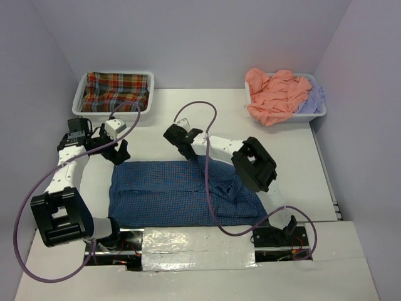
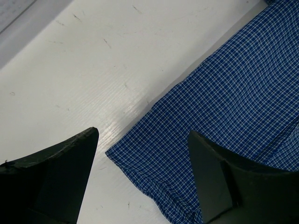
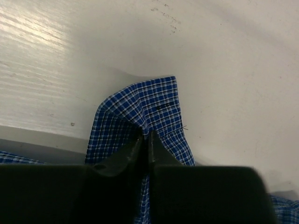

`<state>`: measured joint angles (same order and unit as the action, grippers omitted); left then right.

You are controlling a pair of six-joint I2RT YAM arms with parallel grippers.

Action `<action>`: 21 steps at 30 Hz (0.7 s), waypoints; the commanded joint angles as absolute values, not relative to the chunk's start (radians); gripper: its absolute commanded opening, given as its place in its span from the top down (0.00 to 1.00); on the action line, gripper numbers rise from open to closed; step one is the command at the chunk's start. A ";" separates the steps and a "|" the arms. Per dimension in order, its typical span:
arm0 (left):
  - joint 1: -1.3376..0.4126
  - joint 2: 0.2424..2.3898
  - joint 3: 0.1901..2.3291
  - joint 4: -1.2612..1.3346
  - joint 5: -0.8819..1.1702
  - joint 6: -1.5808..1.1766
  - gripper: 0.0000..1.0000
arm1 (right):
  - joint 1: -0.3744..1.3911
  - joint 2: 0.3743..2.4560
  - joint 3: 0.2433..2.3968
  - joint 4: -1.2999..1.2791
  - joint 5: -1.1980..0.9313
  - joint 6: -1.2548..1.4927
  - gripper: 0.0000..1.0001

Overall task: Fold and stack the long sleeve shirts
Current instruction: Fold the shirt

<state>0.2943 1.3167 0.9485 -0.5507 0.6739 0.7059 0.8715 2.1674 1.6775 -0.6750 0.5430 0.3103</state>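
A blue shirt with fine checks (image 1: 169,194) lies spread flat on the white table in front of the arm bases. My left gripper (image 1: 118,152) is open and hovers over the shirt's far left corner. In the left wrist view that corner (image 2: 154,149) lies between the two fingers of the left gripper (image 2: 142,161), untouched. My right gripper (image 1: 185,148) is at the shirt's far edge, shut on a cuff of the blue shirt (image 3: 152,105), pinched at the tips of the right gripper (image 3: 145,136) down at the table. A red-green plaid shirt (image 1: 119,91), a salmon shirt (image 1: 272,94) and a lavender shirt (image 1: 312,99) lie in trays.
A white tray (image 1: 80,100) with the plaid shirt stands at the back left. A second white tray (image 1: 319,116) with the salmon and lavender shirts stands at the back right. Purple cables loop over the shirt and the table. Grey walls close in three sides.
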 commanded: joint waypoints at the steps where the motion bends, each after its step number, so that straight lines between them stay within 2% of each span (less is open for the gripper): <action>1: 0.296 1.304 1.000 -0.551 0.750 0.660 0.10 | 0.858 2.188 1.701 -0.681 0.586 0.302 0.96; 2: 0.295 1.298 0.997 -0.542 0.752 0.647 0.10 | 0.854 2.178 1.695 -0.678 0.594 0.305 1.00; 6: 0.243 1.270 0.992 -0.485 0.741 0.586 0.10 | 0.854 2.097 1.666 -0.690 0.702 0.374 1.00; 9: 0.157 1.273 1.006 -0.460 0.690 0.534 0.10 | 0.854 1.949 1.612 -0.722 0.811 0.498 1.00; 11: 0.088 1.288 1.031 -0.434 0.669 0.477 0.09 | 0.862 1.845 1.515 -0.741 0.869 0.642 1.00; 13: 0.048 1.304 1.046 -0.420 0.673 0.447 0.09 | 0.868 1.777 1.447 -0.730 0.885 0.673 1.00; 18: -0.092 1.384 1.104 -0.382 0.672 0.347 0.08 | 0.965 1.637 1.237 -0.672 0.885 0.821 1.00; 21: -0.159 1.436 1.132 -0.359 0.672 0.316 0.08 | 1.055 1.641 1.180 -0.709 0.893 0.943 1.00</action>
<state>-0.1081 1.3956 1.0920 -0.4080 0.6609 0.3988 0.9718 1.6135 1.2469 -0.6899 0.8570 0.7708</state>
